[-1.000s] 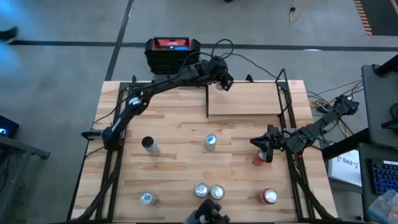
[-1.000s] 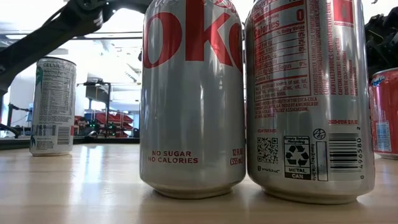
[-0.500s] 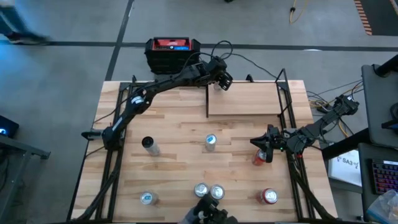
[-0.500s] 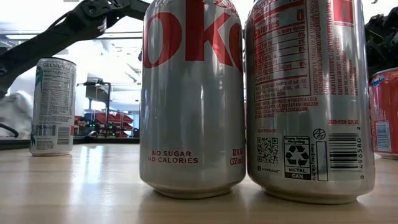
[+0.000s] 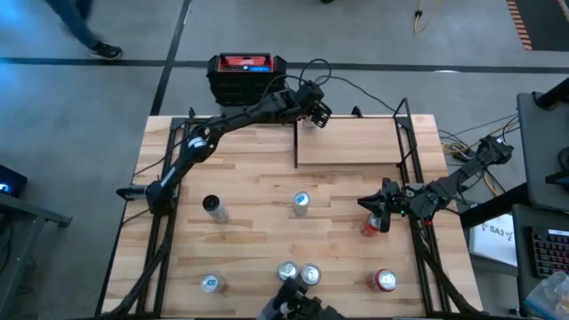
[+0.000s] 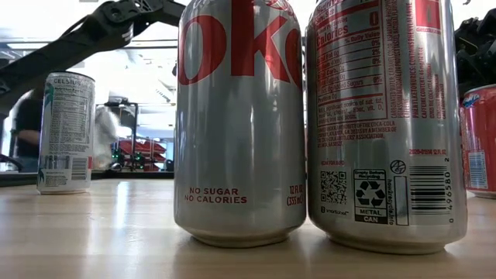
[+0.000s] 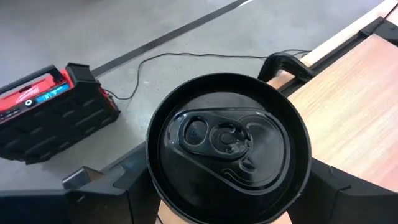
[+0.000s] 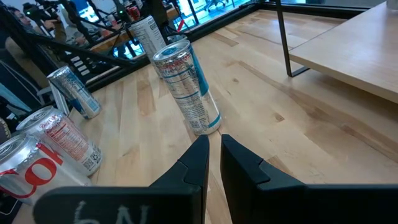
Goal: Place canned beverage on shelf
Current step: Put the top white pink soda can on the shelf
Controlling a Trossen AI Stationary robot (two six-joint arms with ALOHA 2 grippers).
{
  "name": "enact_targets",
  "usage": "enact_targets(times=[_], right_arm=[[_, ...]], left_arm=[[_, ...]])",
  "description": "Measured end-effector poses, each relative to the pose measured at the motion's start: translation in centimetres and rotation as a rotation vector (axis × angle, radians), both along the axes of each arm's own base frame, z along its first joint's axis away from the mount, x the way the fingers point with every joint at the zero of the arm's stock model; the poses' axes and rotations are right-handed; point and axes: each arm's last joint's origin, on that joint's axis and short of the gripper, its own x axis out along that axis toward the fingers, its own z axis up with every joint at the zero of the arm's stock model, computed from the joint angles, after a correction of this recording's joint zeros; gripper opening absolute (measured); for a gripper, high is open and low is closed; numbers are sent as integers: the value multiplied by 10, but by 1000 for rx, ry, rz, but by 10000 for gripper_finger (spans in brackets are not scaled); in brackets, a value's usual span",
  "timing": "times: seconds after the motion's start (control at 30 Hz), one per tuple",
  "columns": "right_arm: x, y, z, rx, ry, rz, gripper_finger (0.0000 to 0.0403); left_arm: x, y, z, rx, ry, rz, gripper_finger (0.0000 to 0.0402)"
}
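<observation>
A red-and-black case (image 5: 248, 75) sits on the grey floor just beyond the table's far edge, a black cable (image 5: 351, 86) trailing from it. A person's legs (image 5: 82, 25) cross the floor at the far left. At the right stands a desk with a keyboard (image 5: 548, 253) and a white sheet (image 5: 496, 237). A yellow cord (image 5: 428, 14) lies on the floor farther back. Beyond the table stands what may be a rack (image 6: 128, 124), too blurred to confirm.
</observation>
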Motion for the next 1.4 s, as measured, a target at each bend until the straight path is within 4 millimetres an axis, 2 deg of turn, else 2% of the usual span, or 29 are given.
enact_targets(times=[0.83,1.17,1.4], right_arm=[[0,0,0,0,0,0,29],[0,0,0,0,0,0,29],[0,0,0,0,0,0,29]], left_arm=[[3,-9,-1,-32,-16,16,246],[1,-8,2,-19,-18,38,293],[2,-9,2,-19,-18,36,299]])
